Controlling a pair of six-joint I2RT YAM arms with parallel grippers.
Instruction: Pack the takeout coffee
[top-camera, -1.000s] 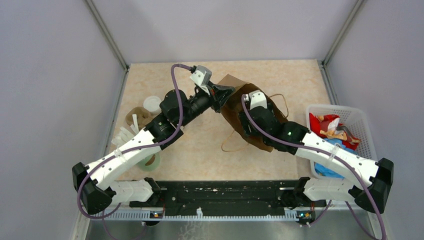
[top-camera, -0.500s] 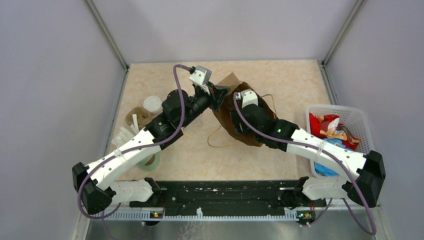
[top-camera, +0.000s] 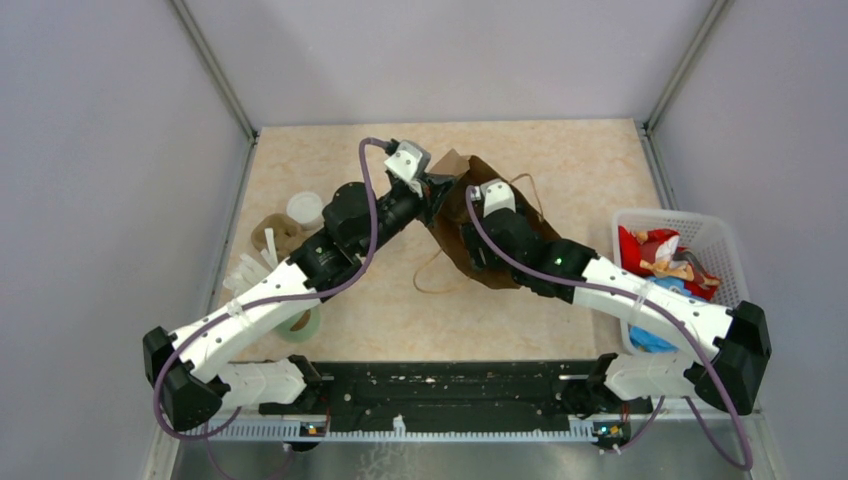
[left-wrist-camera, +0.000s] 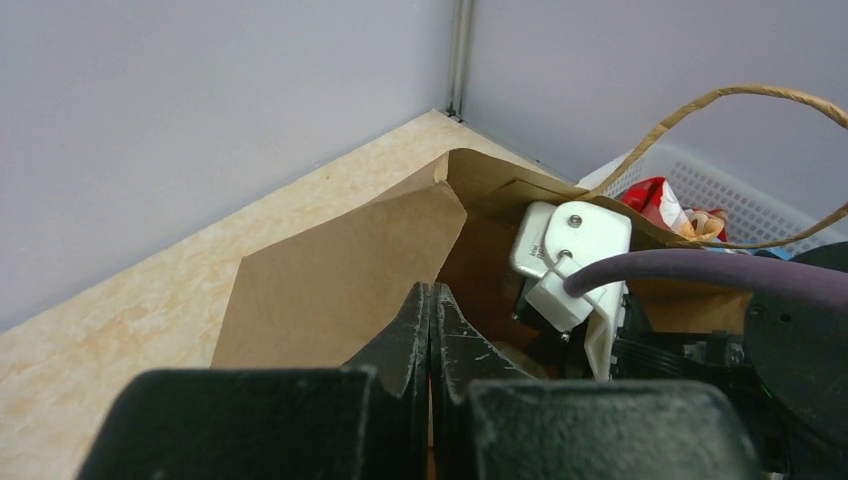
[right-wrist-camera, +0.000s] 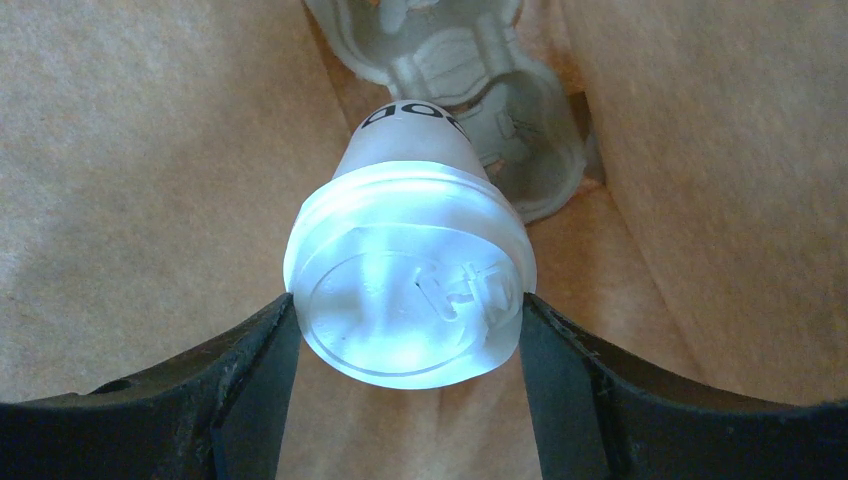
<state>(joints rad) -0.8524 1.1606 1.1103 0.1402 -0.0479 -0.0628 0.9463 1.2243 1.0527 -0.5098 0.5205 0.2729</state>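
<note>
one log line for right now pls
phase: packing | left jaws: shut on brown paper bag rim | right jaws: inside bag, gripping takeout coffee by lid | beyond cup: pulp carrier

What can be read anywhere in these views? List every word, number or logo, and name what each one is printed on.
"OOD": black letters on the wall of the takeout coffee, in the right wrist view; the rest of the word curves out of sight.
Raised marks on its white lid: too washed out by glare to read.
Print on the red packet in the white basket: too small to read.
No other text shows.
</note>
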